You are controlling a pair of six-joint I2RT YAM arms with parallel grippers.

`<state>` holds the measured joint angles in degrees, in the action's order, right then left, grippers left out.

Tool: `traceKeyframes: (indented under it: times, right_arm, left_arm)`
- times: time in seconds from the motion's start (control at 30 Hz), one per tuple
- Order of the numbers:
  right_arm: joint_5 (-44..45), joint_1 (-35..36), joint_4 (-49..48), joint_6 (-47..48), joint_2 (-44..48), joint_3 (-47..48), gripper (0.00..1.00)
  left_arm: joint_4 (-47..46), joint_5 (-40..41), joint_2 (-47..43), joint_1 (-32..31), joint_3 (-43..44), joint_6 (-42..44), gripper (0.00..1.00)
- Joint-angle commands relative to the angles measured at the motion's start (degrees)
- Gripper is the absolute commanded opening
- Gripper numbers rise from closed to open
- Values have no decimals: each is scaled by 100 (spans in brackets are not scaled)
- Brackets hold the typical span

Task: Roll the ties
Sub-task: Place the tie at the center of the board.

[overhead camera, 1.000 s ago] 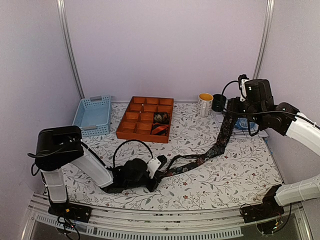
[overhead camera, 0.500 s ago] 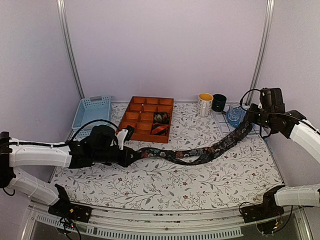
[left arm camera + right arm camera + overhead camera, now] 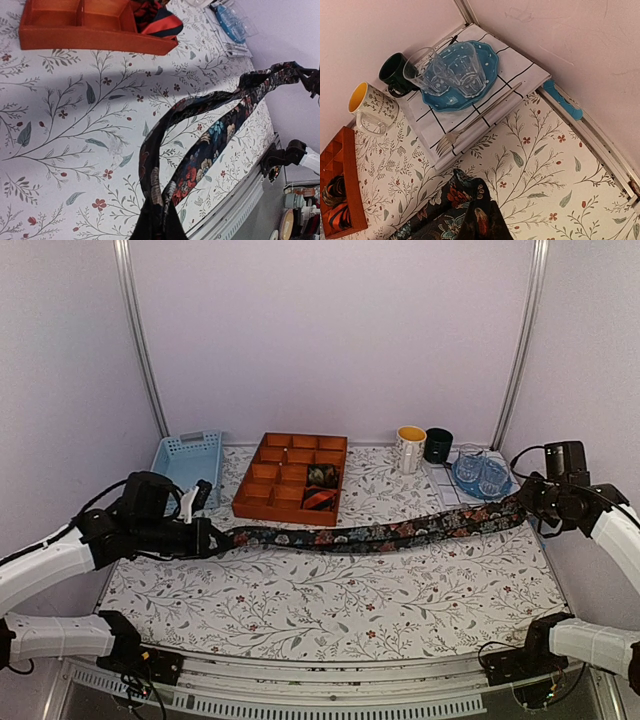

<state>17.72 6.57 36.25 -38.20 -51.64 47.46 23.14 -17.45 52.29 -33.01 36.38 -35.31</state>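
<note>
Top external view: left gripper (image 3: 205,537) clamped shut on one end of the tie (image 3: 360,535); right gripper (image 3: 525,502) pinched shut on the other end.

Tie: soft woven fabric, dark ground with small red, blue and cream flowers. It is a long narrow band stretched almost straight between the two grippers across the middle of the table (image 3: 330,610), rising slightly toward the right.

Left wrist view: two strands of it (image 3: 200,150) leave the jaws together, spread apart, and meet again at the far end.

Right wrist view: bunched, creased fabric (image 3: 467,212) at the fingers.

Two coils (image 3: 320,477), one red-and-black, sit in right-hand compartments of the rigid orange tray (image 3: 285,513) behind the tie. Table cover: pale, leaf-printed.

Left arm reaches low, forearm near level, pointing right. Right arm bent at the elbow, wrist turned inward toward the left.
</note>
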Motion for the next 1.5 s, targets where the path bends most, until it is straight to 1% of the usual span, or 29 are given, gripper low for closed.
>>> traceKeyframes:
  times: [0.0, 0.17, 0.3, 0.47, 0.73, 0.87, 1.0, 1.03, 1.07, 1.13, 1.17, 1.2, 1.27, 1.37, 1.47]
  right_arm:
    - [211, -138, 107, -276, -84, -112, 0]
    - [-90, -347, -102, -572, -377, -591, 0]
    - [-232, -367, -389, -770, -434, -1098, 0]
    - [-465, -362, -783, -988, -690, -1489, 0]
    - [-390, -363, -1381, -951, -1576, -1626, 0]
    - [-520, -367, -1630, -939, -1760, -1766, 0]
    - [-645, -362, -1719, -959, -1692, -1855, 0]
    - [-654, -362, -1693, -961, -1661, -1838, 5]
    - [-601, -365, -1637, -1002, -1626, -1810, 16]
    - [-385, -367, -1302, -1146, -1465, -1708, 42]
    - [-314, -366, -1191, -1205, -1324, -1653, 53]
    - [-246, -367, -1067, -1218, -1108, -1614, 61]
    - [-132, -366, -828, -1192, -768, -1486, 67]
    - [238, -208, -344, -1133, -236, -1230, 69]
    - [695, 280, -60, -1054, 265, -1036, 71]
  left_arm:
    - [22, -209, 488, 251, -225, -123, 0]
    - [-961, -541, 1588, 403, -808, -316, 0]
    - [-1450, -373, 2308, 482, -912, -466, 0]
    - [-1644, 62, 2677, 517, -597, -524, 0]
    - [-1537, 215, 3799, 568, 362, -85, 0]
    - [-1632, 264, 3988, 568, 515, -59, 0]
    - [-1701, 291, 3992, 559, 522, -84, 0]
    - [-1733, 306, 3972, 559, 493, -108, 0]
    - [-1752, 312, 3940, 555, 448, -136, 0]
    - [-1773, 424, 3829, 560, 286, -225, 0]
    - [-1765, 486, 3752, 559, 154, -297, 0]
    - [-1753, 546, 3662, 559, 33, -381, 0]
    - [-1759, 631, 3409, 559, -261, -584, 0]
    - [-1710, 814, 2995, 566, -629, -830, 0]
    - [-1631, 917, 2642, 560, -847, -999, 0]
